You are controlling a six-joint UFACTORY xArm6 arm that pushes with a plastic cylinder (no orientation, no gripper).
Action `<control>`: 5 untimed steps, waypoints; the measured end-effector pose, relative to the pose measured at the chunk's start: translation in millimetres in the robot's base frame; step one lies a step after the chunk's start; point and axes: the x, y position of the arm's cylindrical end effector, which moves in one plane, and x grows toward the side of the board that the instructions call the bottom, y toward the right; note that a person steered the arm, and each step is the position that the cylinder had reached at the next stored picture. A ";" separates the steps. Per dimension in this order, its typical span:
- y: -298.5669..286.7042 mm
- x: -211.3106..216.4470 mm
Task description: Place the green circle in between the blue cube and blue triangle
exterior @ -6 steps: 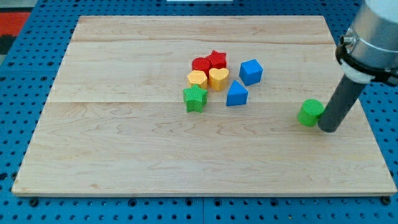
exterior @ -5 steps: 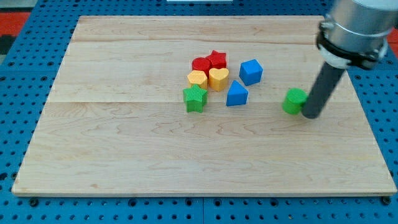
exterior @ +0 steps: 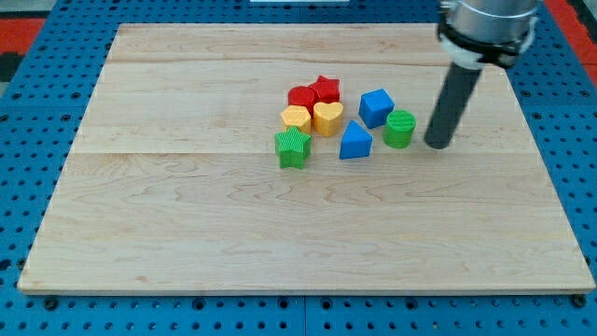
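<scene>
The green circle (exterior: 399, 129) stands right of the blue triangle (exterior: 354, 142) and just below and right of the blue cube (exterior: 376, 107), close to both. My tip (exterior: 436, 144) rests on the board a short way to the right of the green circle, with a small gap between them.
A cluster sits left of the blue blocks: a red star (exterior: 326, 90), a red block (exterior: 300, 96), a yellow heart (exterior: 327, 119), a yellow block (exterior: 296, 119) and a green star (exterior: 292, 147). The wooden board (exterior: 187, 233) lies on a blue pegboard.
My tip moved left and up the view, pushing the green circle from the board's right part to beside the blue cube and blue triangle. The other blocks stayed put.
</scene>
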 end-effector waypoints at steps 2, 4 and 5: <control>-67.3 -1.8; -78.2 4.5; -76.8 22.4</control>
